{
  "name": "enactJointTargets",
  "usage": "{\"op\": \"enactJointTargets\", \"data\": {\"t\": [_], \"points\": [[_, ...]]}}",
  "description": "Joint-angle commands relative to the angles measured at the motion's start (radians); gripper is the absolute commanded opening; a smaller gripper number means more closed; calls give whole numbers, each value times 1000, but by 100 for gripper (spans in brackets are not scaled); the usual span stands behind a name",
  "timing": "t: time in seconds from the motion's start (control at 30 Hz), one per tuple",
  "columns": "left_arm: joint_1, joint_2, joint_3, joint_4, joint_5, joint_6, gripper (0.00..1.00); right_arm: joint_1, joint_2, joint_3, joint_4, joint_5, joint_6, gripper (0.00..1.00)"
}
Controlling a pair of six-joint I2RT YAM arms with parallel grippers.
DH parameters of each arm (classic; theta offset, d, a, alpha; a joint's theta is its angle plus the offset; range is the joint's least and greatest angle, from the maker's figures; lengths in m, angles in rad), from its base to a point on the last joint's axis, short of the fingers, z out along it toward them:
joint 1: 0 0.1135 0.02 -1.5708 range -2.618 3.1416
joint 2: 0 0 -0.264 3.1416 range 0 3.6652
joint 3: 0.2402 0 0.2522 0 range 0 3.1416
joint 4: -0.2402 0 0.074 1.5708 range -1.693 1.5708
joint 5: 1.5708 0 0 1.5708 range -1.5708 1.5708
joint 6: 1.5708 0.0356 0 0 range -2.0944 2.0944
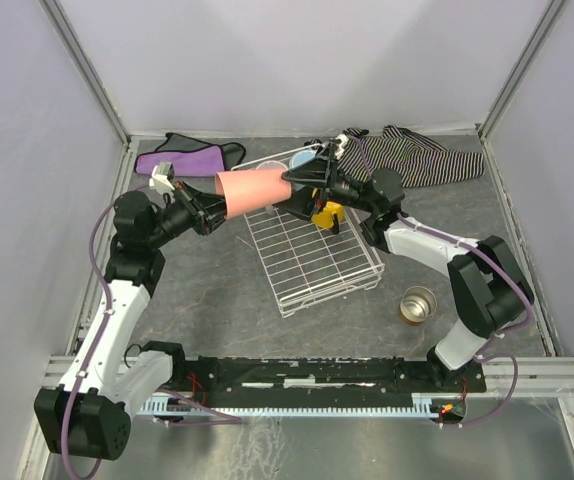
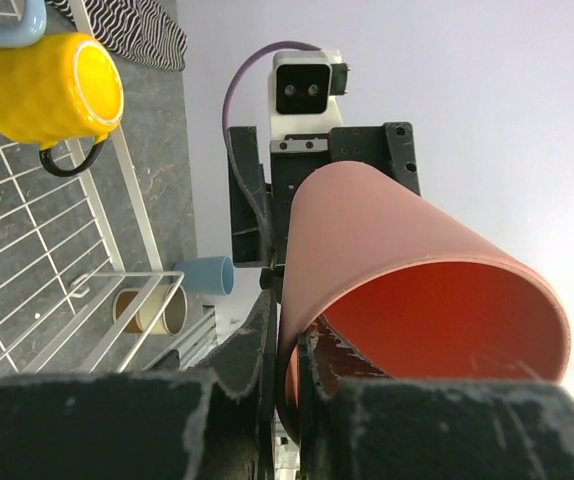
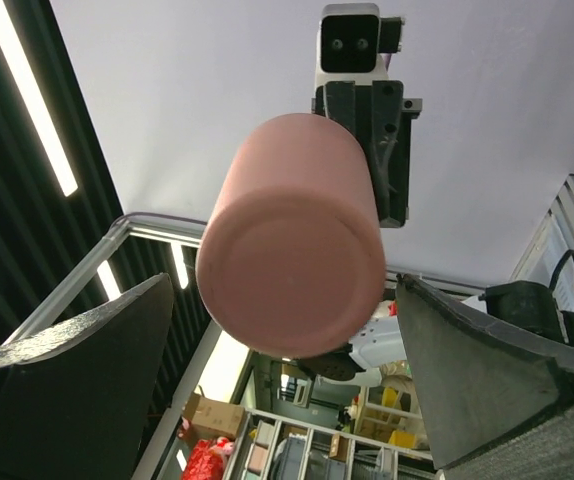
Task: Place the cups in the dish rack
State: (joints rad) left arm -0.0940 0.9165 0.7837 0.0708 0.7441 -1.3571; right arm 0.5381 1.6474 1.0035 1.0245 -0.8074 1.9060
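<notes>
Grey tabletop point(image 1: 207, 290), left claw point(image 1: 215, 208) clamping salmon tumbler point(image 1: 252, 190) by rim, right claw point(image 1: 299, 180) wide open around its base

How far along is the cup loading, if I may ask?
Done: the yellow mug lies in the white wire dish rack. In hand: the left gripper holds the salmon tumbler, the open right gripper around its base. Remaining: the shiny metal cup stands on the table.

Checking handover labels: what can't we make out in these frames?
Top view: right gripper and arm cover most of the yellow mug and light blue mug.
Left wrist: top edge cuts off the light blue mug; salmon tumbler hides the right gripper's fingers.
Right wrist: dish rack out of frame.
</notes>
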Motion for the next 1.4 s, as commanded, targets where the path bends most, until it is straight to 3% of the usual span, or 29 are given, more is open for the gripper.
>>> {"op": "enactJointTargets", "data": {"t": [0.0, 0.73, 0.87, 1.0, 1.1, 1.37], "points": [[-4, -14, 2, 16, 50, -11, 3, 7, 17, 60, 141, 5, 24, 100], [-4, -1, -9, -12, 47, 0, 3, 44, 32, 70, 106, -13, 0, 93], [-4, -6, -14, -16, 48, 0, 3, 47, 29, 54, 102, -15, -8, 78], [-4, -13, -23, -23, 49, 4, 3, 46, 29, 40, 108, -1, -9, 51], [-4, -21, -29, -56, 44, 26, 3, 46, 24, 42, 102, 9, -16, 41], [5, -33, -43, -146, -1, 105, 40, 31, -30, 47, -46, 0, -118, 37]]}}
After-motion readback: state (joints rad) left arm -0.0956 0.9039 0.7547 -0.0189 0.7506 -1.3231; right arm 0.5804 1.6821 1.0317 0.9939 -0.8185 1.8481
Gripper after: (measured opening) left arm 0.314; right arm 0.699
